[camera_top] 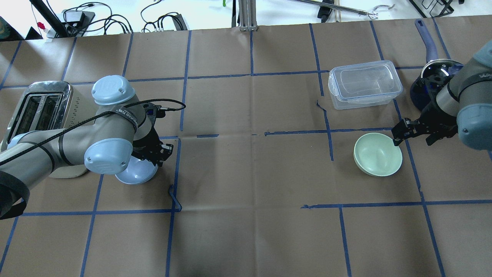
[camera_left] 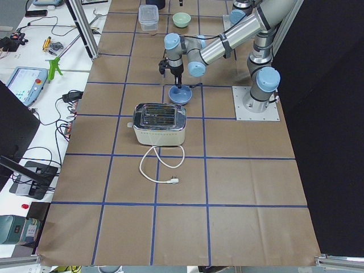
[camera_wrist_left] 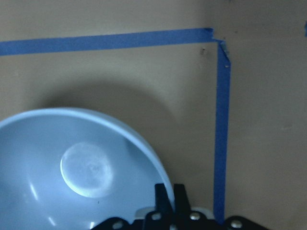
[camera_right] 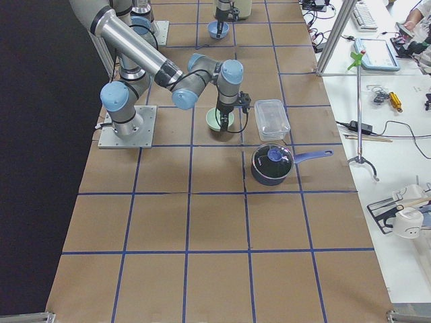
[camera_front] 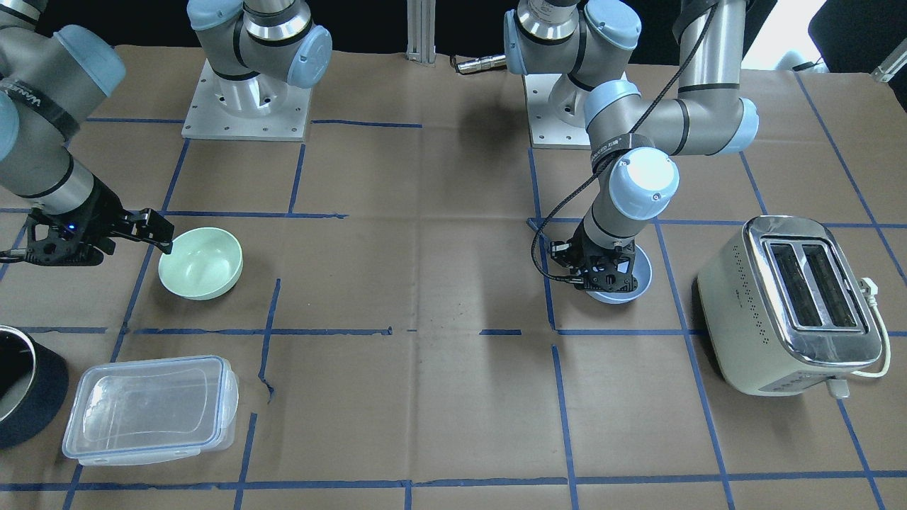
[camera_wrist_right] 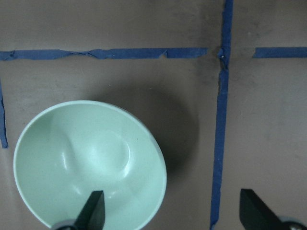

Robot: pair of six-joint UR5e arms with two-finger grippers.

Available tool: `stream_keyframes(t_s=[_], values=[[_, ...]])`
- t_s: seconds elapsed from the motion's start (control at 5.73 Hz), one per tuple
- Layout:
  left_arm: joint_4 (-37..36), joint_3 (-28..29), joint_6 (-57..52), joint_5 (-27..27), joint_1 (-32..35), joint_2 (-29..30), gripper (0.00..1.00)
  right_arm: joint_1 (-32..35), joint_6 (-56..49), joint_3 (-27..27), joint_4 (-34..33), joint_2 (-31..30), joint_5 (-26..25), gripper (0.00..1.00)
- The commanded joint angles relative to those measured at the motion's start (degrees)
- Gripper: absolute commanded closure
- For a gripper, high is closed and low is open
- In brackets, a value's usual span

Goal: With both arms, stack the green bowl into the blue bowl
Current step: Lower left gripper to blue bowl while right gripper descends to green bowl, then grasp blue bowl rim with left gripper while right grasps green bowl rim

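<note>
The pale green bowl [camera_front: 202, 265] stands upright on the paper-covered table, also in the overhead view [camera_top: 378, 156] and the right wrist view [camera_wrist_right: 86, 163]. My right gripper [camera_top: 398, 135] [camera_wrist_right: 172, 215] is open and well above the bowl's edge, with one finger over the bowl's inside and the other outside. The light blue bowl [camera_top: 136, 174] [camera_wrist_left: 72, 163] sits beside the toaster. My left gripper [camera_top: 159, 152] [camera_wrist_left: 170, 201] is shut on the blue bowl's rim, and the arm hides part of the bowl [camera_front: 636, 287].
A cream and chrome toaster [camera_front: 793, 304] [camera_top: 42, 107] stands close behind my left arm. A clear lidded plastic box [camera_top: 365, 84] [camera_front: 149, 407] and a dark navy pot [camera_top: 432, 71] [camera_front: 28, 386] sit just beyond the green bowl. Blue tape lines grid the table.
</note>
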State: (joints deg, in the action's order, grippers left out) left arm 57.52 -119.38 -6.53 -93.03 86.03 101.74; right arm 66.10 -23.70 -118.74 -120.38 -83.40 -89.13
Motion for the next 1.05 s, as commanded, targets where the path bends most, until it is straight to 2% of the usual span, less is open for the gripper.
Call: stream_keyframes(t_s=[0.0, 0.17, 0.35, 0.52, 0.7, 0.87], values=[[2.4, 2.64, 3.33, -1.63, 1.58, -0.75, 0.99, 2.44, 2.59, -4.19, -8.59, 3.66, 0.01, 0.0], [6.68, 8.14, 6.58, -1.54, 6.38, -0.32, 0.99, 2.45, 2.69, -4.91, -9.33, 4.46, 0.01, 0.0], [6.9, 13.59, 11.58, -0.59, 11.74, 1.42, 0.99, 2.45, 2.78, -4.92, -9.08, 4.38, -0.77, 0.0], [6.21, 19.04, 17.19, -0.23, 17.71, 5.97, 0.99, 2.45, 2.69, -4.83, -8.64, 3.86, -0.87, 0.14], [4.72, 25.19, 17.69, -0.75, 23.69, 10.97, 0.98, 2.37, 2.69, -4.83, -8.12, 3.68, -0.95, 0.64], [4.62, 31.51, 18.12, -0.84, 28.53, 16.5, 0.97, 2.37, 2.69, -4.57, -7.94, 3.68, -0.96, 0.92]])
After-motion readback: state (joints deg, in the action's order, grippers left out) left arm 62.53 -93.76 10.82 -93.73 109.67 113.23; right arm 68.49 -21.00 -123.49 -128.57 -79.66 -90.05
